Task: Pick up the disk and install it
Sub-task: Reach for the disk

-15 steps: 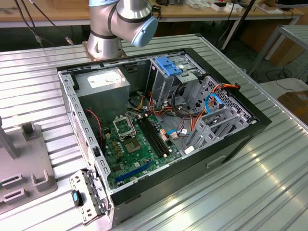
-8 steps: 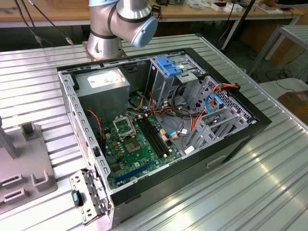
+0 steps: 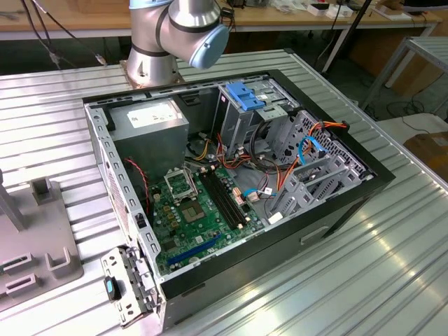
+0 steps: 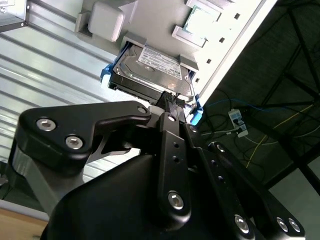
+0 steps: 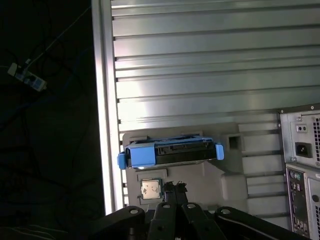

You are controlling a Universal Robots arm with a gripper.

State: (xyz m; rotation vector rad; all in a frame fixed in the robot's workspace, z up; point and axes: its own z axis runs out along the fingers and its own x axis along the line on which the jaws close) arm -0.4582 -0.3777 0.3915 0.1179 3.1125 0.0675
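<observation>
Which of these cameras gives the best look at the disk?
The second wrist view: the disk turns its metal top and white label to the camera. The first wrist view shows the disk edge-on, mostly its blue frame. The exterior view takes in the open computer case.

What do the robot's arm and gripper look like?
The arm is made of thick silver-grey tubes with a round light-blue cap on a joint. The gripper is black: flat hinged bars held by shiny silver screws.
</observation>
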